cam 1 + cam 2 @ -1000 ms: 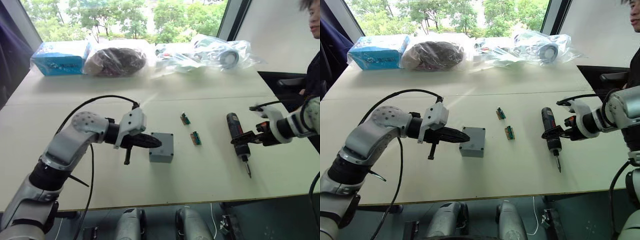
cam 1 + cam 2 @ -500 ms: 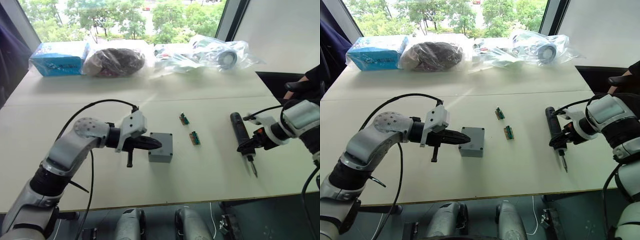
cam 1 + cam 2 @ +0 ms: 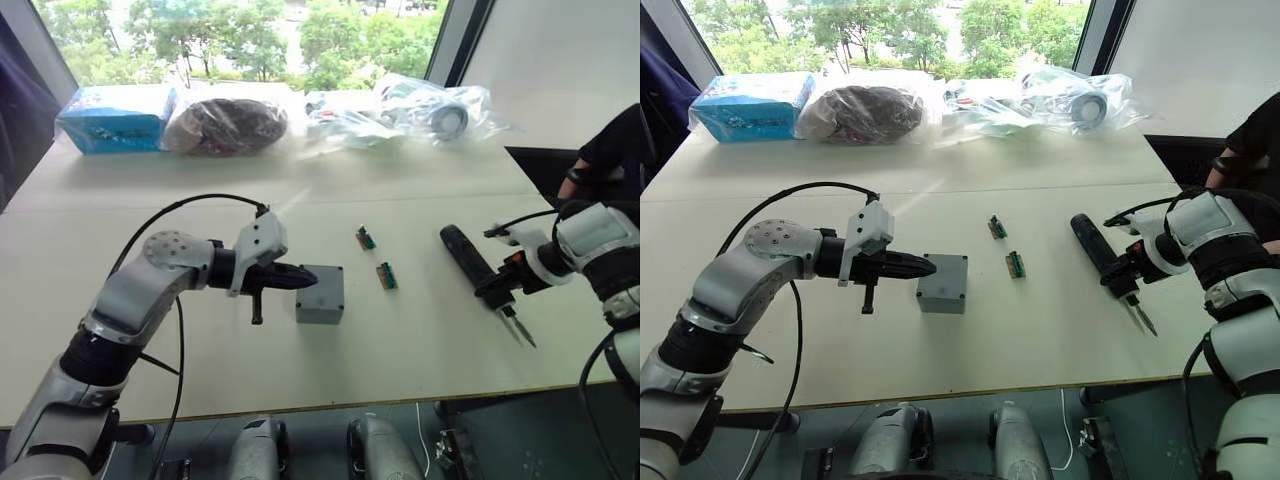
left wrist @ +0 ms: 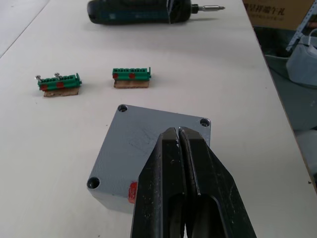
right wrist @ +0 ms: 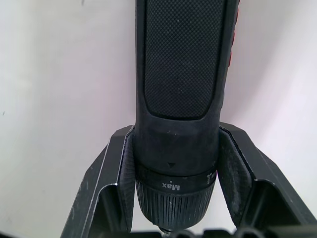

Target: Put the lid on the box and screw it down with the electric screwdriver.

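Observation:
The grey box (image 3: 318,309) stands mid-table with the lid (image 4: 148,141) on top of it; the lid's flat face shows corner screw holes, and a red mark sits at its edge. My left gripper (image 4: 179,130) is shut with nothing in it, and its tips hover over the lid's face. Whether they touch it I cannot tell. To the right, my right gripper (image 3: 503,285) is shut on the electric screwdriver (image 3: 468,260), gripping near the chuck. The black tool lies slanted low over the table, its bit (image 3: 1143,319) pointing toward the front right.
Two small green parts (image 3: 367,237) (image 3: 386,276) lie between the box and the screwdriver. A blue package (image 3: 118,115) and several plastic-wrapped bundles (image 3: 430,105) line the table's far edge. A person's dark sleeve (image 3: 615,150) shows at the far right.
My right gripper has swung the screwdriver from pointing toward the front edge to a slant, bit out to the front right. The left gripper stays over the lid. The person at right has shifted.

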`<action>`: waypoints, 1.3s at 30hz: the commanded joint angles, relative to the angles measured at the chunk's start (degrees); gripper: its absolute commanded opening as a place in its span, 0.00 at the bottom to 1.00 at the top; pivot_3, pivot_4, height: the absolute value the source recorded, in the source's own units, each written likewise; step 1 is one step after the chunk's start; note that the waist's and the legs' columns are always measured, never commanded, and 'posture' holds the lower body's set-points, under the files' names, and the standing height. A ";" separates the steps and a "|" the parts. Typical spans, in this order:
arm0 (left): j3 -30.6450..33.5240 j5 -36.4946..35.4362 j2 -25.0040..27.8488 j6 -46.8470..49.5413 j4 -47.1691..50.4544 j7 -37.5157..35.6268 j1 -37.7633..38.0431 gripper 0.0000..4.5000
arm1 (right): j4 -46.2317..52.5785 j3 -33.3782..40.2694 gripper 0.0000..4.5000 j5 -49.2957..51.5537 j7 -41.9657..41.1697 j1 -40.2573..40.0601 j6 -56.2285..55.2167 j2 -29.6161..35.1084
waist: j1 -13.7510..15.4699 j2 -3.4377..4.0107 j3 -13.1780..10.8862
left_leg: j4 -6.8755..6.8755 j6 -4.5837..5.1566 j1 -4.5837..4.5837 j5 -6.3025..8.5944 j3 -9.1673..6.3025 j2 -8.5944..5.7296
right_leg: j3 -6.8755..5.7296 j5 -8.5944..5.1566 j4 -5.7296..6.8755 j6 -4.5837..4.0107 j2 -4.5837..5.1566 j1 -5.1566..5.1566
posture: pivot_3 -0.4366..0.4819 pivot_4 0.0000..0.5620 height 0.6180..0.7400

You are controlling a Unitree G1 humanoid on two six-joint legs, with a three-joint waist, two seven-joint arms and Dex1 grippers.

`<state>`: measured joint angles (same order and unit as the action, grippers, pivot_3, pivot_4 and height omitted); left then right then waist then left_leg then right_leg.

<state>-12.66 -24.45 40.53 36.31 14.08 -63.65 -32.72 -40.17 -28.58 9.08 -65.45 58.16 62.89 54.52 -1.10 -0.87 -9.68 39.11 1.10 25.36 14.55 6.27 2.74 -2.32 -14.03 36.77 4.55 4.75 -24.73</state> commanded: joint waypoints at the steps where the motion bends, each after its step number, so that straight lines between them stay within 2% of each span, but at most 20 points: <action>1: 1.55 0.35 0.67 -1.91 -1.27 -1.10 -1.82 0.00 | 4.55 14.52 0.39 3.85 4.66 4.81 -6.68 -0.86 | 0.22 0.37 -0.23 | -0.02 0.00 0.05 0.00 0.07 -0.03 | 0.06 0.06 0.08 0.11 0.00 -0.13 | 0.48 0.27 1.00; 3: 1.48 0.77 0.57 -2.15 -3.55 -1.62 -3.37 0.00 | 18.72 34.02 0.39 13.79 12.34 1.03 -12.83 -7.12 | 0.32 0.45 -0.31 | -0.09 -0.07 0.12 -0.05 0.12 -0.03 | 0.12 0.08 0.34 0.19 -0.07 -0.34 | 0.48 0.27 1.00; 4: 1.34 1.02 0.54 -2.33 -4.36 -1.84 -3.90 0.00 | 24.78 40.60 0.39 16.92 15.29 -1.18 -15.47 -9.95 | 0.33 0.48 -0.35 | -0.10 -0.12 0.18 -0.08 0.14 0.02 | 0.12 0.09 0.37 0.20 -0.13 -0.45 | 0.48 0.27 1.00; 6: 1.16 1.28 0.29 -2.72 -6.03 -2.29 -4.79 0.00 | 37.20 48.01 0.39 21.08 22.08 -6.43 -15.42 -17.00 | 0.40 0.54 -0.37 | -0.30 -0.36 0.20 -0.23 0.09 0.12 | 0.10 0.05 0.44 0.24 -0.30 -0.58 | 0.48 0.27 1.00; 9: 0.65 1.78 -0.60 -2.86 -7.85 -2.41 -5.91 0.00 | 51.41 51.91 0.39 27.84 29.66 -12.52 -11.90 -26.05 | 1.46 0.41 -0.29 | -0.86 -1.17 0.08 -0.71 0.00 0.11 | -0.09 -0.05 0.34 0.28 -0.37 -0.53 | 0.48 0.27 1.00; 13: -0.80 2.94 -1.89 -2.25 -9.05 -2.07 -6.61 0.00 | 66.54 48.41 0.39 31.79 37.04 -21.90 -16.59 -38.77 | 1.82 0.33 -0.25 | -0.82 -0.91 0.05 -0.57 -0.08 0.03 | -0.22 -0.03 0.29 0.23 -0.23 -0.33 | 0.48 0.27 1.00; 18: -1.34 3.74 -3.12 -1.99 -9.42 -2.10 -7.12 0.00 | 70.56 41.70 0.39 28.40 40.81 -27.91 -21.85 -44.02 | 1.78 0.35 -0.26 | -0.75 -0.60 0.05 -0.54 -0.09 -0.09 | -0.09 0.01 0.33 0.19 -0.13 -0.35 | 0.48 0.27 1.00; 25: -4.75 7.36 -3.88 -4.63 -9.97 -2.87 -6.61 0.00 | 71.71 33.63 0.39 23.54 40.00 -33.99 -27.47 -42.56 | 1.50 0.35 -0.26 | -0.79 -0.60 0.02 -0.54 -0.12 -0.08 | -0.11 0.01 0.36 0.18 -0.20 -0.35 | 0.48 0.27 1.00; 32: -6.75 10.81 -4.19 -7.74 -11.87 -2.91 -4.54 0.00 | 71.56 29.77 0.39 20.31 40.42 -37.66 -30.80 -41.68 | 1.43 0.34 -0.26 | -0.79 -0.60 0.01 -0.54 -0.15 -0.07 | -0.12 0.00 0.38 0.18 -0.21 -0.35 | 0.48 0.27 1.00; 39: -6.83 11.01 -4.30 -8.67 -12.14 -3.84 -3.75 0.00 | 70.77 27.95 0.39 17.44 40.41 -41.10 -34.00 -41.05 | 1.43 0.33 -0.25 | -0.78 -0.60 -0.04 -0.54 -0.16 -0.07 | -0.11 0.00 0.37 0.18 -0.21 -0.30 | 0.48 0.27 1.00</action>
<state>-18.85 -14.29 35.93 27.45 2.36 -66.87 -37.60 28.13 -0.84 26.91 -24.88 16.67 31.69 13.09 0.33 -0.54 -9.93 38.33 0.49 25.32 14.01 6.10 2.67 -2.44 -14.03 37.14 4.73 4.54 -25.02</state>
